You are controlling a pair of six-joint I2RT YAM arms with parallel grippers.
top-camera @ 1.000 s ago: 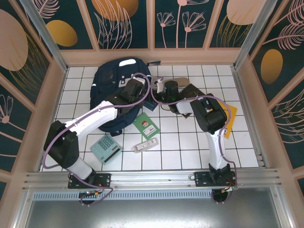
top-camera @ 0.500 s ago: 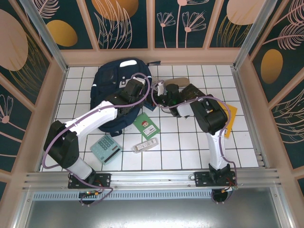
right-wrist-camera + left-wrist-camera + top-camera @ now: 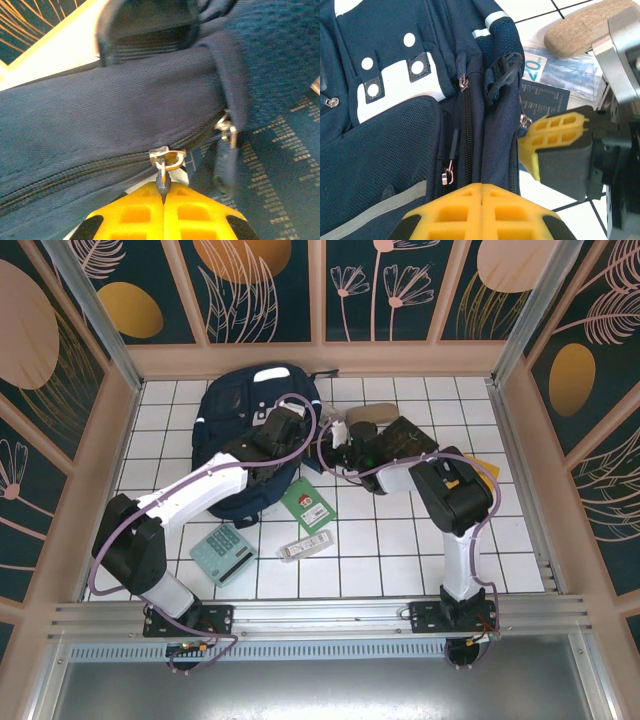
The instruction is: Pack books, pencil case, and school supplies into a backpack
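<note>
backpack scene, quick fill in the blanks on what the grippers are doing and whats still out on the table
1. The right gripper holds the backpack's zipper pull between its ___ fingers.
2. The left gripper is shut on the backpack's ___, beside a zipper.
3. The calculator lies near the ___ arm's base.
Missing: yellow, fabric, left

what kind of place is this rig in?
Probably a staged robot test cell, not a real room: white tiled tabletop boxed in by dark teal leaf-print wall panels, silver aluminium rail along the near edge.
</note>
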